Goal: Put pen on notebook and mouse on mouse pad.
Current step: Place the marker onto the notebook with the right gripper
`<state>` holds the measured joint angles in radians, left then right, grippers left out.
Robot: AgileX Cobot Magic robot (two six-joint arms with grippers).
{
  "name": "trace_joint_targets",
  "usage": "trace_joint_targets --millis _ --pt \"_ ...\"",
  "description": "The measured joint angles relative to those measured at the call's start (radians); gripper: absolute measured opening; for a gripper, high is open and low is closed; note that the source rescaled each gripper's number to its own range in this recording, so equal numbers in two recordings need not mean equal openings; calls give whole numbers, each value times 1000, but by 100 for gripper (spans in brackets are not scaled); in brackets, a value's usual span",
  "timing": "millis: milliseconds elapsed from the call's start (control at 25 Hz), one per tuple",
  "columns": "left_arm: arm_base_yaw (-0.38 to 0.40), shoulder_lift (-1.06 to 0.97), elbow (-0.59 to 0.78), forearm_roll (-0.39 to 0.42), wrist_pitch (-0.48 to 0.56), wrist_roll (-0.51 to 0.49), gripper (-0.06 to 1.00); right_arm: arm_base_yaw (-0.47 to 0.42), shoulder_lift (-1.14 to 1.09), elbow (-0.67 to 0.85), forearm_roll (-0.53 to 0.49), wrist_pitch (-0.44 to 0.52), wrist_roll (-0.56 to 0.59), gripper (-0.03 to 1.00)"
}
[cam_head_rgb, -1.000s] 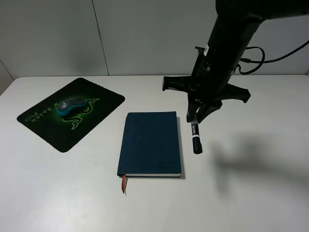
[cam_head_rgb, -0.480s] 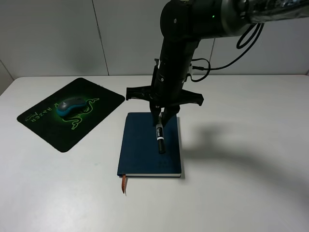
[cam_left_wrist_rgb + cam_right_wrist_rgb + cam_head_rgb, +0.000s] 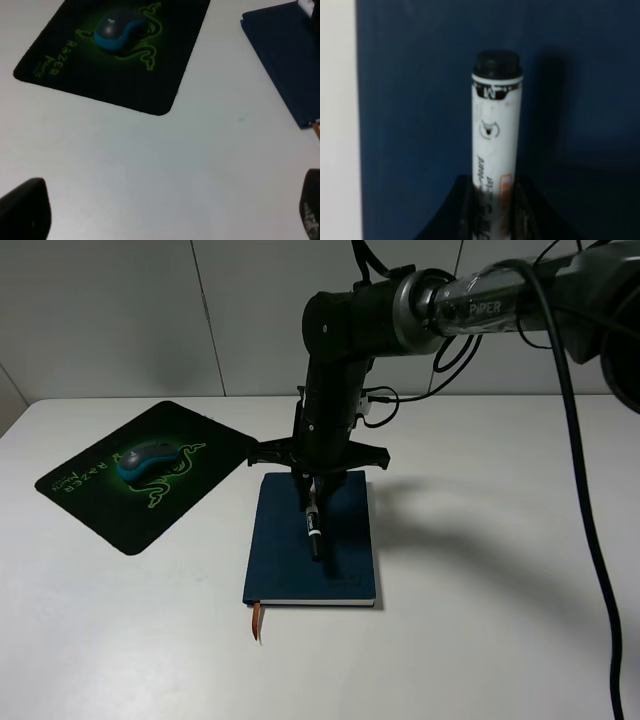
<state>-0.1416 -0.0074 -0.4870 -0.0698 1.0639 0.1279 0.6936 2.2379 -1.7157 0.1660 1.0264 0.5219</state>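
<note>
I had the right hand (image 3: 311,502) clenched on the pen (image 3: 314,531) above the notebook (image 3: 345,540), my left hand (image 3: 165,212) spread wide off toward the mouse pad (image 3: 165,75).

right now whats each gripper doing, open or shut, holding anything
Left gripper: open, holding nothing.
Right gripper: shut on the pen, hanging cap-down over the notebook.
</note>
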Motion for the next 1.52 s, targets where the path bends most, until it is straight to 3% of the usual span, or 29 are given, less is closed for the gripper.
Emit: trace_joint_targets --millis 760,880,1200,1320,1520 --pt "0 0 0 1 0 0 100 0 50 0 -60 5 -13 2" --pt "0 0 0 1 0 0 100 0 50 0 -62 6 -13 17" --pt "0 0 0 1 0 0 100 1 50 0 -55 8 -46 91" --pt "0 0 0 1 0 0 100 1 50 0 -53 8 -60 98" --pt "0 0 0 1 0 0 100 1 50 0 -53 9 -77 100"
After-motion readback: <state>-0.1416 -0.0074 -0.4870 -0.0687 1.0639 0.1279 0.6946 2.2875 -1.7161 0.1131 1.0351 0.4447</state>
